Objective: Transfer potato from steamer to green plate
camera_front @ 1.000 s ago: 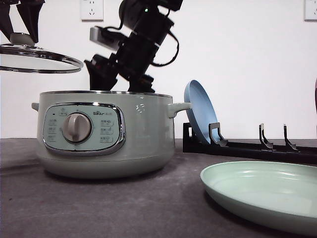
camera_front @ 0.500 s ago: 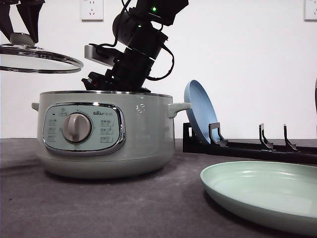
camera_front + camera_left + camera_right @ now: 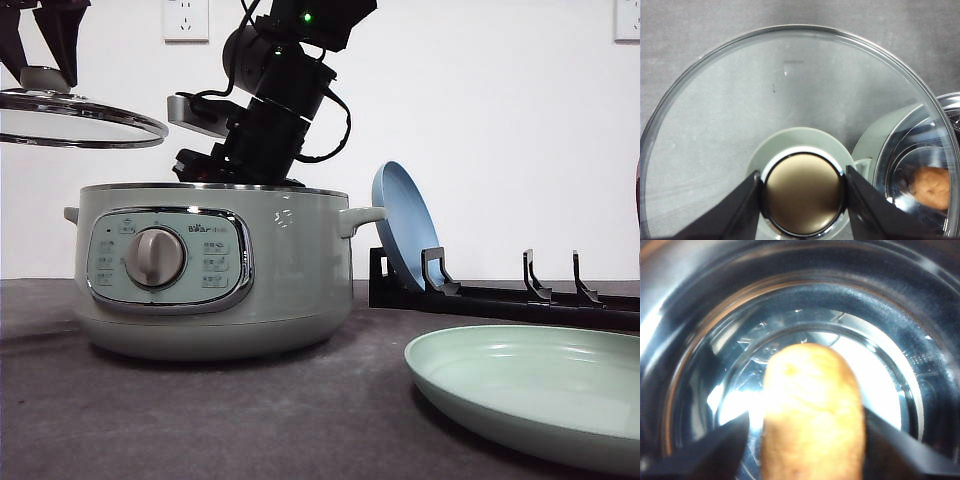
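The potato (image 3: 812, 410), an orange-brown oval, lies at the bottom of the steamer's shiny inner bowl. It also shows through the glass lid as the potato (image 3: 932, 187). The pale green steamer (image 3: 210, 270) stands left of centre on the table. My right arm (image 3: 275, 100) reaches down into it. My right gripper (image 3: 805, 440) is open, one finger on each side of the potato, with a thin gap on one side. My left gripper (image 3: 802, 190) is shut on the knob of the glass lid (image 3: 80, 115), held up at the far left. The green plate (image 3: 530, 390) lies at the front right.
A blue plate (image 3: 405, 235) stands on edge in a black rack (image 3: 520, 295) behind the green plate, just right of the steamer's handle. The table top (image 3: 200, 420) is dark grey, with a white wall behind.
My right arm has swung more upright and dropped its gripper below the steamer's rim. The left arm and the lid have stayed still.
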{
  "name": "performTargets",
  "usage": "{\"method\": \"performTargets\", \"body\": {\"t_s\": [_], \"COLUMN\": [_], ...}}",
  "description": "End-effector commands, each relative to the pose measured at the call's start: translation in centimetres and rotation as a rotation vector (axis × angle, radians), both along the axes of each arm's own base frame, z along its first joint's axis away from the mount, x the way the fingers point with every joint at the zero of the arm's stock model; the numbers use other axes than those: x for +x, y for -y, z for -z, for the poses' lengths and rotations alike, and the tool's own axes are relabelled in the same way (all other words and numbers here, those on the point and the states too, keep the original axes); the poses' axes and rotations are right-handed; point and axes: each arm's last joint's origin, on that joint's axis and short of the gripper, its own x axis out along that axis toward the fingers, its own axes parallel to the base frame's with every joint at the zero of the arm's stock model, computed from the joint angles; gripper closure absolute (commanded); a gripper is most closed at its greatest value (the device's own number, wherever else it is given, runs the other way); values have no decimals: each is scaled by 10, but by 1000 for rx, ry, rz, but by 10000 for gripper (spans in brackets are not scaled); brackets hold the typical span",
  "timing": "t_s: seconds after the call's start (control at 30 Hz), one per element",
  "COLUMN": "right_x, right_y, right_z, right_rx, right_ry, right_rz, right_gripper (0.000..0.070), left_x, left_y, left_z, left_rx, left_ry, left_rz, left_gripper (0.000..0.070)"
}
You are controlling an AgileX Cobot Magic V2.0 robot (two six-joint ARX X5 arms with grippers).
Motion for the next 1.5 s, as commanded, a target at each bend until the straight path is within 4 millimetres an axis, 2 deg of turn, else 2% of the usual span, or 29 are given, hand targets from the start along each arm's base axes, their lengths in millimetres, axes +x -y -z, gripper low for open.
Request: {"method": "performTargets", "body": {"t_s": [0.0, 0.07, 0.2, 0.3, 0.5, 0.7, 0.8, 0.9, 1.03, 1.13, 1.3, 1.47], "right_x": [1, 0, -1, -2, -8, -30, -48, -66, -101, -131, -179, -213], "right_y": [-8, -9, -10, -9, -3, 20, 40, 64, 100, 126, 166, 196], "right_z": [9, 9, 8, -5, -57, -112, -138, -169, -207, -224, -228, -204], "right_rx": [-1, -4, -3, 12, 24, -25, -73, -47, -37, -33, -22, -59], "right_ry": [-13, -18, -23, -14, 9, 61, 86, 101, 163, 197, 178, 116], "right_rz": [2, 1, 8, 16, 25, 92, 127, 170, 233, 257, 304, 359], "right_gripper": [388, 423, 430, 430, 430, 429, 429, 430, 429, 429, 429, 429], "left_x": [0, 0, 0, 1, 0, 0, 0, 0, 0, 0, 0, 0], "left_y": [0, 0, 0, 0, 0, 0, 0, 0, 0, 0, 0, 0], "left_z": [-14, -14, -15, -15, -15, -15, -15, -15, -14, -14, -14, -14], "left_rx": [-3, -4, -4, -4, -4, -4, -4, -4, -4, -4, -4, -4], "left_ry": [79, 79, 84, 86, 87, 86, 86, 85, 80, 78, 79, 78], "left_rz": [-2, -2, -3, -3, -3, -3, -3, -3, -3, -3, -3, -3], "left_gripper": [700, 700, 700, 700, 700, 700, 700, 700, 700, 700, 700, 700]}}
